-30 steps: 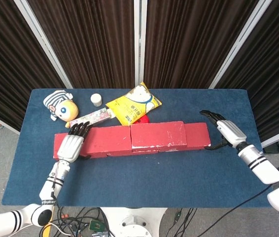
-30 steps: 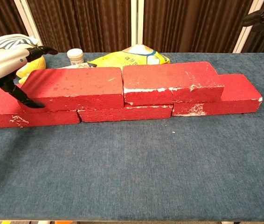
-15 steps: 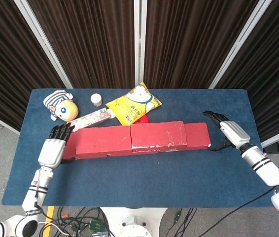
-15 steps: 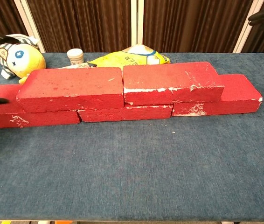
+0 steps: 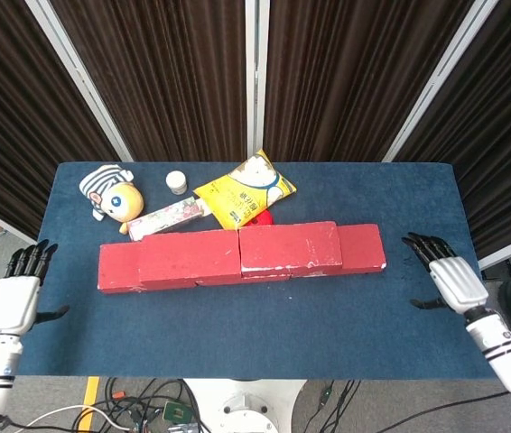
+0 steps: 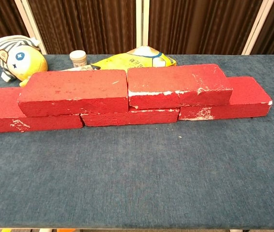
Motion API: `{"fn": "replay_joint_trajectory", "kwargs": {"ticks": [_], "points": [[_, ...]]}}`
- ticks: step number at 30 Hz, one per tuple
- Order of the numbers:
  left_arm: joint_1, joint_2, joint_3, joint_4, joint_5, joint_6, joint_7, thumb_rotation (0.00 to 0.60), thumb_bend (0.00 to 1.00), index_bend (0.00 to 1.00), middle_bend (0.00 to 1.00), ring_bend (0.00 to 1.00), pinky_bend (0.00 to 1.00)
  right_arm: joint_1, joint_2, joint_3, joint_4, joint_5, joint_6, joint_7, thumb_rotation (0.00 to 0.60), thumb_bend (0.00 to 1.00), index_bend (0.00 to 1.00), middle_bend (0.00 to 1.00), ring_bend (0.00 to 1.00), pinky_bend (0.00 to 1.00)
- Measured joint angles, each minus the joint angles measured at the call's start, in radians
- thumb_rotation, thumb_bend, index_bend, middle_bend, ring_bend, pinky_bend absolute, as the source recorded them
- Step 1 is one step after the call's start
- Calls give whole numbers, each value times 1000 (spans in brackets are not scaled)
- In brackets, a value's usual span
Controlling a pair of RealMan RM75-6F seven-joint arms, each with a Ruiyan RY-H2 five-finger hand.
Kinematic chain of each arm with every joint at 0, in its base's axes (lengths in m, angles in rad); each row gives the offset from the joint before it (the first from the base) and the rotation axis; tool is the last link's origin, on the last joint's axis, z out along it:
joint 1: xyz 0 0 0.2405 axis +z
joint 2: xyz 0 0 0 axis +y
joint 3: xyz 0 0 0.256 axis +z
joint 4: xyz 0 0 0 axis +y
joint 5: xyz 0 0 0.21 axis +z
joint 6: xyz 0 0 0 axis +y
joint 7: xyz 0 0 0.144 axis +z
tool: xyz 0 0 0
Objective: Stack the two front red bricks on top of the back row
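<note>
Both upper bricks (image 6: 73,92) (image 6: 178,86) already sit on the bottom row (image 6: 127,117), so the stacking looks finished. The left hand (image 5: 16,290) and right hand (image 5: 454,278) are raised over the table's sides, fingers apparently spread, holding nothing.

The red bricks (image 6: 127,94) look rough and matt, chipped white at the edges. The bench (image 6: 137,179) wears napped blue cloth. The yellow snack bag (image 6: 132,59) is glossy.
</note>
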Motion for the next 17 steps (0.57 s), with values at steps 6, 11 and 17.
{"fn": "replay_joint_trajectory", "kwargs": {"ticks": [6, 11, 17], "points": [[56, 45, 33, 21, 29, 25, -71, 600, 0, 0, 0, 0, 0, -127, -36, -32, -4, 21, 118, -91, 600, 0, 0, 0, 0, 0], [86, 56, 50, 67, 62, 39, -80, 600, 0, 0, 0, 0, 0, -219, -75, -34, 14, 53, 206, -171, 600, 0, 0, 0, 0, 0], [113, 47, 53, 98, 69, 38, -112, 600, 0, 0, 0, 0, 0, -267, -102, -20, 71, 87, 215, -159, 600, 0, 0, 0, 0, 0]]}}
